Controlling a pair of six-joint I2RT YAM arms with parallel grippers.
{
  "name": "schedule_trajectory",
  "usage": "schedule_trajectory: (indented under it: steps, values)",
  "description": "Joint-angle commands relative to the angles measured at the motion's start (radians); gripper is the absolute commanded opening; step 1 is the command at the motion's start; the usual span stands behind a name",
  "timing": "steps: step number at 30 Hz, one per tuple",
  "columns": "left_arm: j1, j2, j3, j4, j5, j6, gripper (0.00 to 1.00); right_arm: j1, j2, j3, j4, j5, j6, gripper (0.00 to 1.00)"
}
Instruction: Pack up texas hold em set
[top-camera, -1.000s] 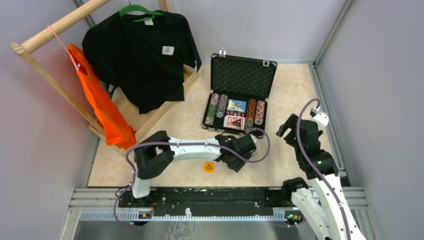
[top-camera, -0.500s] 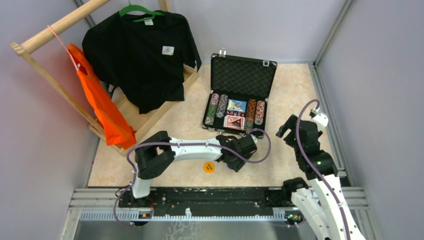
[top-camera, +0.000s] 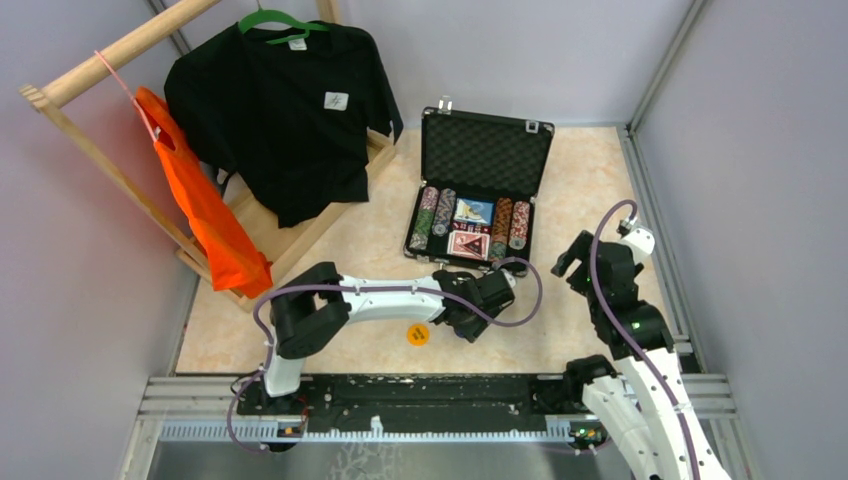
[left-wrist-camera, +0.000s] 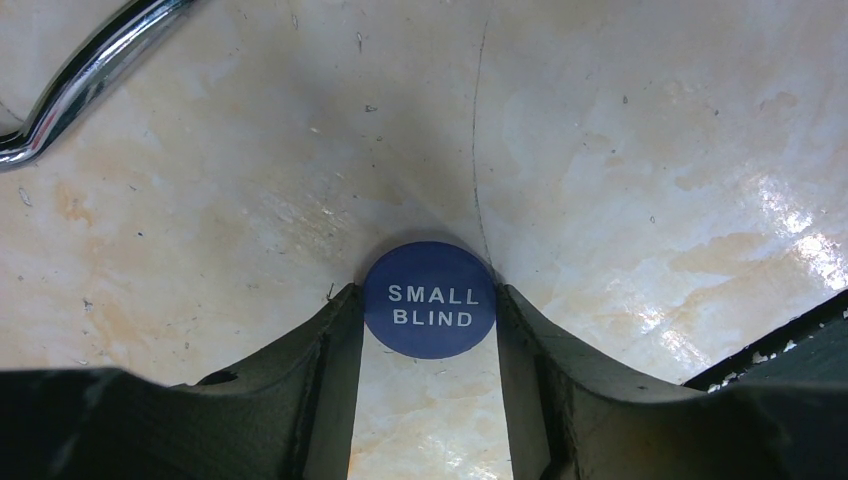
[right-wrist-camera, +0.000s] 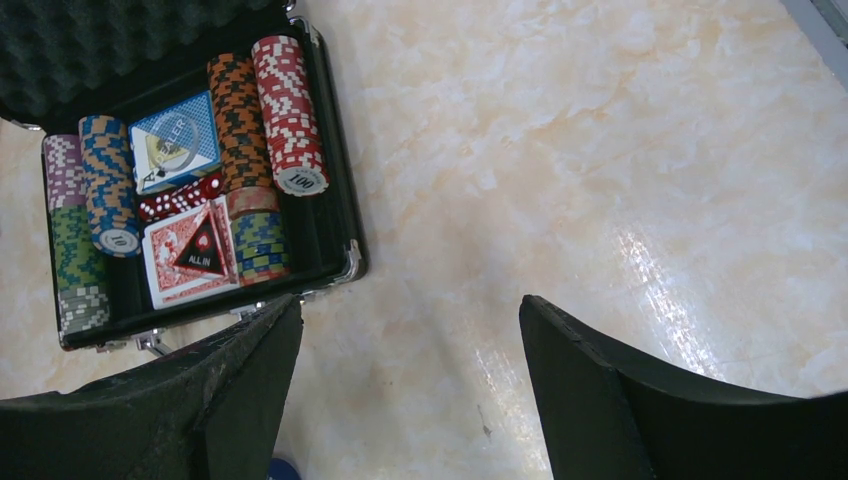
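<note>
Lying flat on the table (left-wrist-camera: 650, 150), the round blue SMALL BLIND token (left-wrist-camera: 429, 303) shows its lettering upright in the left wrist view, near the case's chrome handle (left-wrist-camera: 70, 75). Left gripper (left-wrist-camera: 428, 320) is down on it, fingers (left-wrist-camera: 335, 345) partly closed, pinching the token's edge on both sides. Case (right-wrist-camera: 338, 215) open, long axis across the table, foam lid (top-camera: 487, 152) raised on the far side; chips (right-wrist-camera: 285, 110), cards (right-wrist-camera: 190, 255), dice (right-wrist-camera: 180, 198) inside. Right gripper (right-wrist-camera: 410, 385) hovers right of it, fingers spread, empty. Orange token (top-camera: 418, 334) lies apart.
</note>
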Motion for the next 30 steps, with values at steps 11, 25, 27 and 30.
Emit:
schedule_trajectory:
  steps: [11,25,27,30]
  values:
    - [-0.007,0.029,0.041,-0.067,-0.013,0.005,0.50,-0.010,-0.013,-0.001,0.042,0.003,-0.016,0.80]
    - [0.013,0.025,0.090,-0.088,-0.027,0.018,0.46,-0.010,-0.012,-0.004,0.049,0.005,-0.019,0.80]
    - [0.015,0.022,0.092,-0.088,-0.026,0.021,0.45,-0.010,-0.011,-0.004,0.051,0.004,-0.019,0.80]
    - [0.023,0.020,0.093,-0.096,-0.033,0.013,0.51,-0.009,-0.011,-0.005,0.053,0.001,-0.022,0.80]
